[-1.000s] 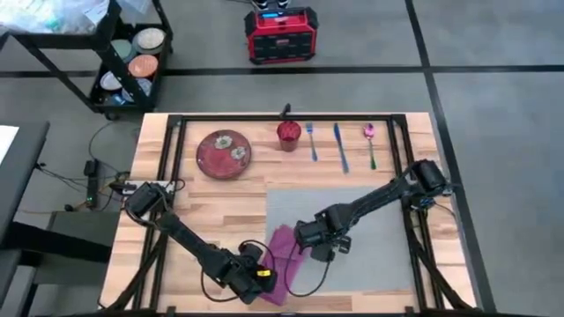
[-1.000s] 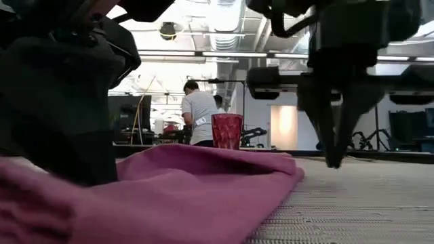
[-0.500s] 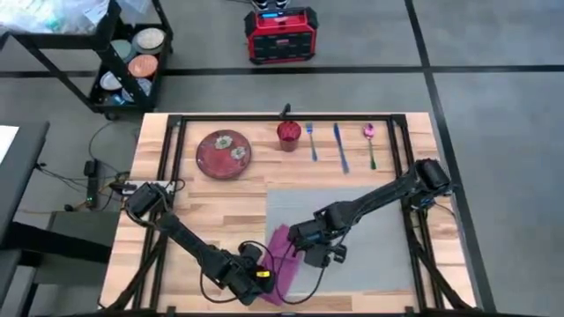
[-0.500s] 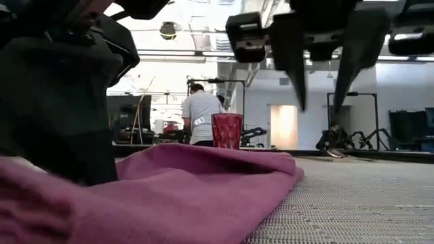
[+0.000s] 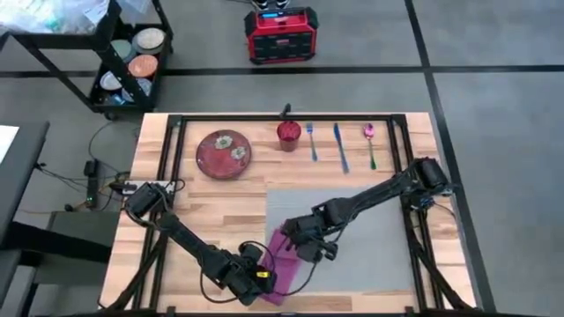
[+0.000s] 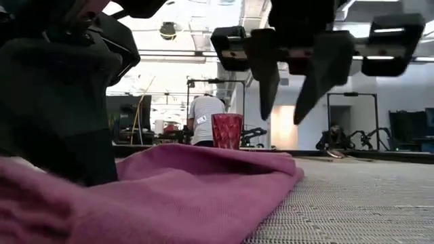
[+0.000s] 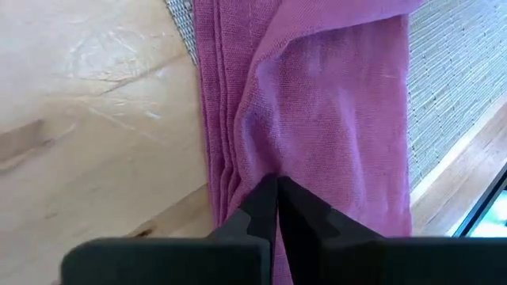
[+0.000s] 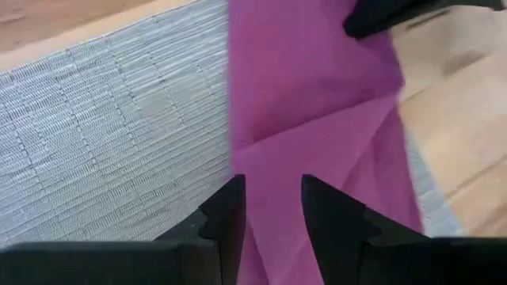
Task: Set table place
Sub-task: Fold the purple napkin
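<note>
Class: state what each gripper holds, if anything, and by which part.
The left gripper is shut on the magenta napkin, pinching a fold near its long edge. The right gripper is open above the napkin and holds nothing.

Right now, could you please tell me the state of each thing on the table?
Napkin: folded, lying partly on the placemat, pinched at one end.
Placemat: flat on the table.
Left gripper: shut on the napkin.
Right gripper: open, above the napkin.
Cup: upright.
Plate: flat, apart from the placemat.
</note>
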